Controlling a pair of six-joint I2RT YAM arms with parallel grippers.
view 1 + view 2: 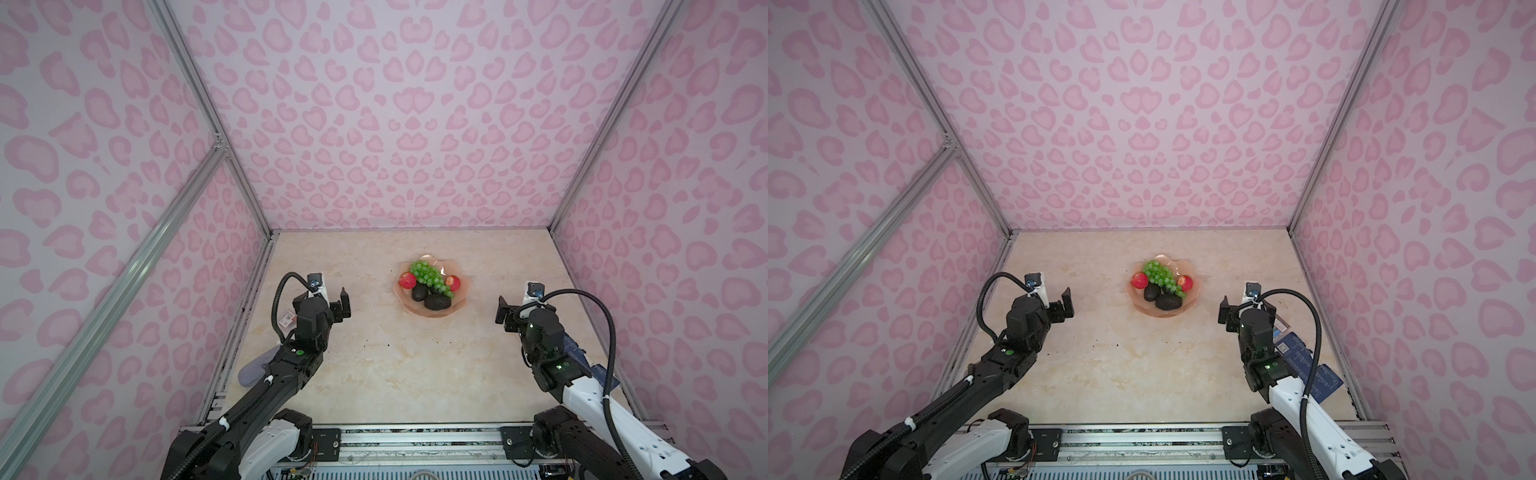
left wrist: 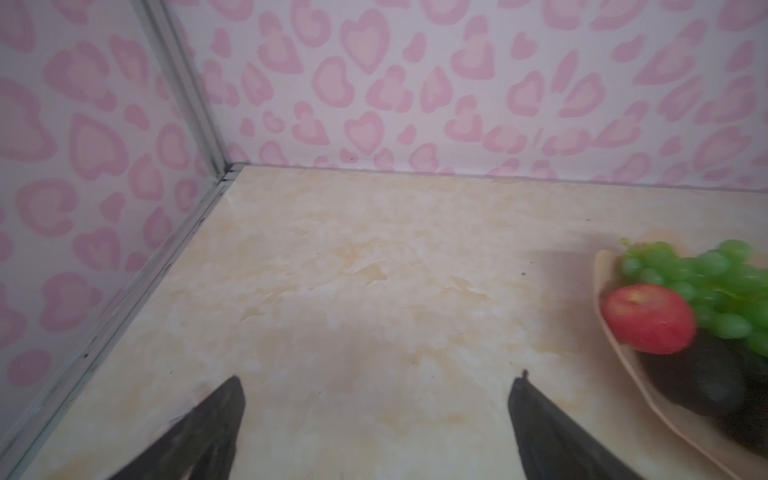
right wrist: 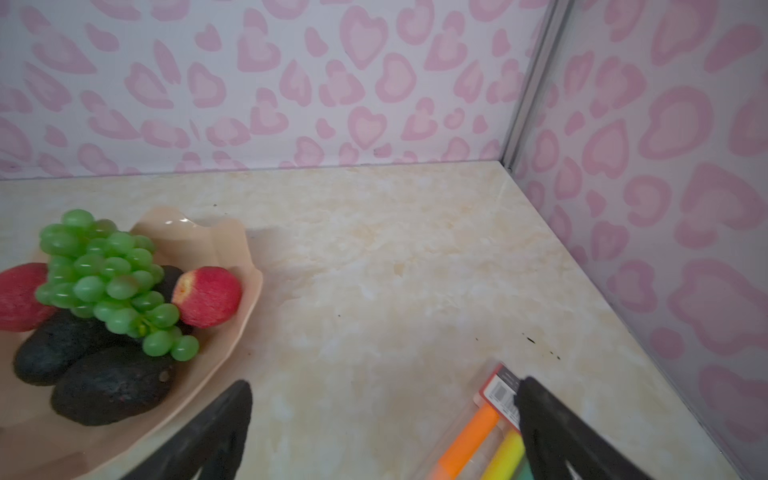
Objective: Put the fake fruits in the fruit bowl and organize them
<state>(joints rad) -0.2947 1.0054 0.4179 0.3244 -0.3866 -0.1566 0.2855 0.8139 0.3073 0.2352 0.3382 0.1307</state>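
Both grippers gape empty: left gripper (image 2: pixel 378 380) and right gripper (image 3: pixel 384 384) flank the translucent peach scalloped fruit bowl (image 1: pixel 432 312), open cream marbled tabletop (image 1: pixel 374 365) between, pink heart-patterned walls (image 1: pixel 415 124) around.

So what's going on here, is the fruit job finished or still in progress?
It looks about finished. The grape bunch, the red apple, the small red-yellow fruit and the dark avocados all sit inside the fruit bowl, with the grapes on top. The arms hang on either side of it. The left gripper and the right gripper are open and hold nothing. No loose fruit shows on the table.
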